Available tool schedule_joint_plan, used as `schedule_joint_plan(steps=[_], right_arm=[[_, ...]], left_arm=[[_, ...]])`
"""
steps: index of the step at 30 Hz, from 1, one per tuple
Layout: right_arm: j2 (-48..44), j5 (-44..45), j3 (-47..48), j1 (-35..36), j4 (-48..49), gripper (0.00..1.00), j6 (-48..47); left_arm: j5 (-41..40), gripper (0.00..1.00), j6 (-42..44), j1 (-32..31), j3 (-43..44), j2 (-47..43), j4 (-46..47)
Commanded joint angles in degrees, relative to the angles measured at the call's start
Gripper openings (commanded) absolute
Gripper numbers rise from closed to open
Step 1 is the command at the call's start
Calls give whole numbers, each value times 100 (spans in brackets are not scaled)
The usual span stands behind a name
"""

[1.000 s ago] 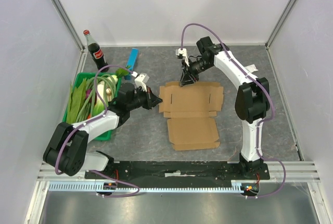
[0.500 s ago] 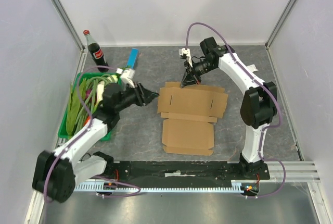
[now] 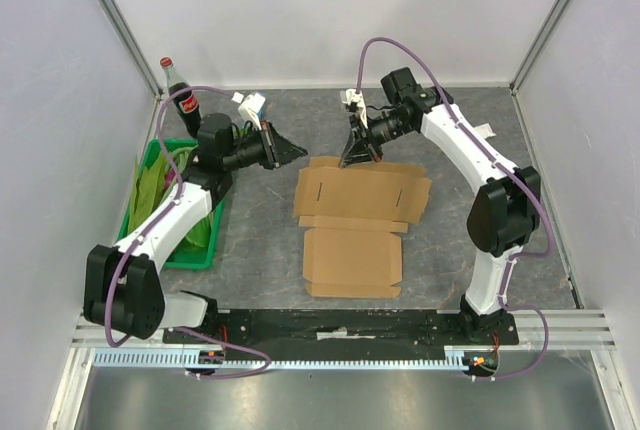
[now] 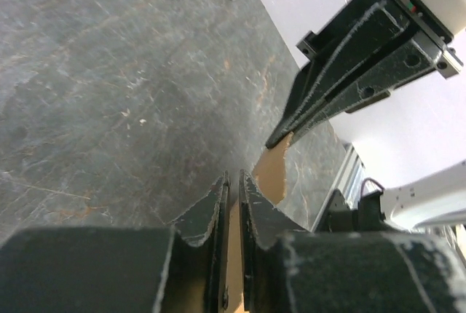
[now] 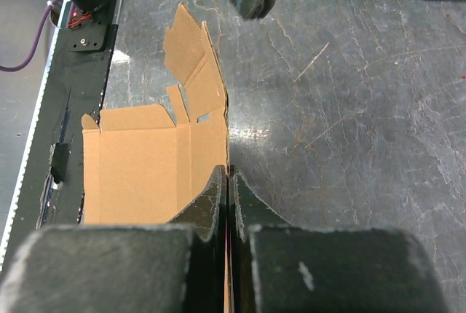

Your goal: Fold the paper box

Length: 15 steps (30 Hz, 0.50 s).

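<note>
The paper box (image 3: pixel 355 215) was raised off the bench (image 3: pixel 260 240) at the far side. The right claw (image 3: pixel 357 157) clenched its far edge, and the left claw (image 3: pixel 293 151) (whether grasping, I couldn't tell) sat just beside the far-left corner.

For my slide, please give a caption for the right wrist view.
Right gripper shut on a raised edge of the unfolded paper box.

arms (image 3: pixel 455 145): white shells, black joints | cables (image 3: pixel 375 45): purple (looped) | fingers (image 4: pixel 196 218): black, scuffed
</note>
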Motion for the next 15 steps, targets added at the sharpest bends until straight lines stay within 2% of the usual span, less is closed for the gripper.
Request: schedule_joint_plan(steps=[1, 15], right_arm=[[-132, -206, 60, 61, 206, 0, 127], [-352, -91, -239, 219, 812, 0, 619]], left_arm=[[486, 14, 583, -202, 402, 54, -286], [-32, 11, 750, -967, 578, 186, -488]])
